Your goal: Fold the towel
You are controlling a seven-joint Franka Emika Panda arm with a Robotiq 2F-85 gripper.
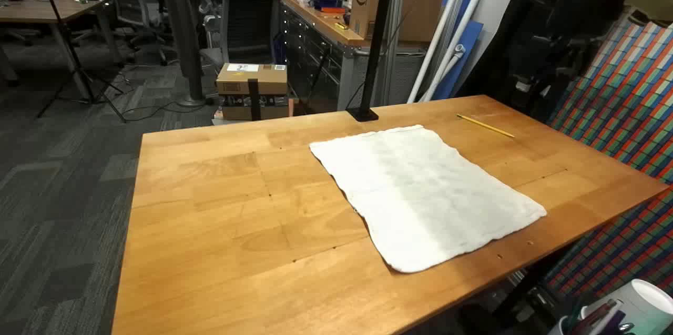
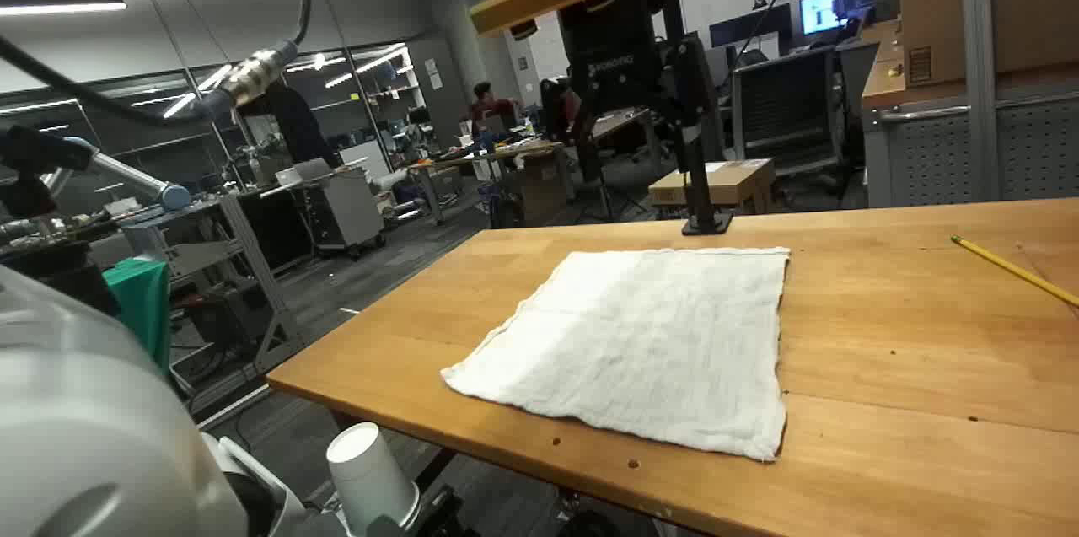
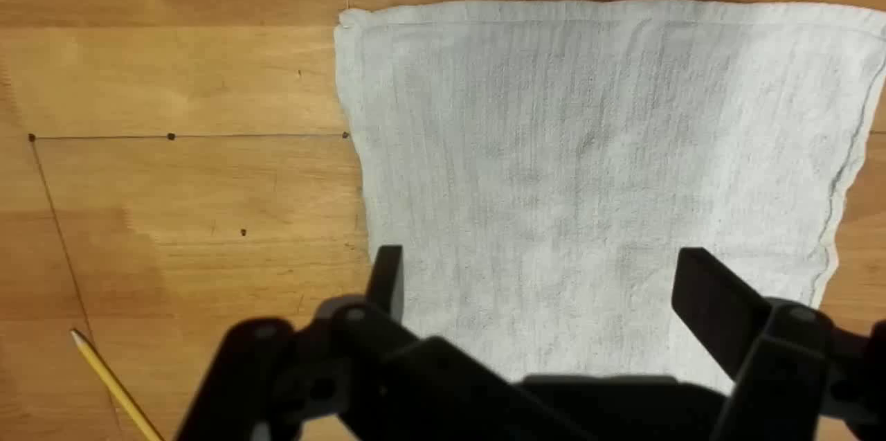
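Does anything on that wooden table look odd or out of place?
One small thing: a yellow pencil lies loose beside the white towel, not touching it, and has no obvious part in the folding. The towel's edges are wavy, but it lies flat, which seems ordinary for cloth. I see nothing spilled on the table.

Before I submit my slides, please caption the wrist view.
Open fingers above the unfolded white towel; yellow pencil apart on the table.

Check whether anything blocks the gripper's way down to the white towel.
Nothing visible does. The Robotiq gripper hangs open above the white towel, and no object shows between them in the wrist view. The yellow pencil lies beside the towel, apart from it, on the wooden tabletop.
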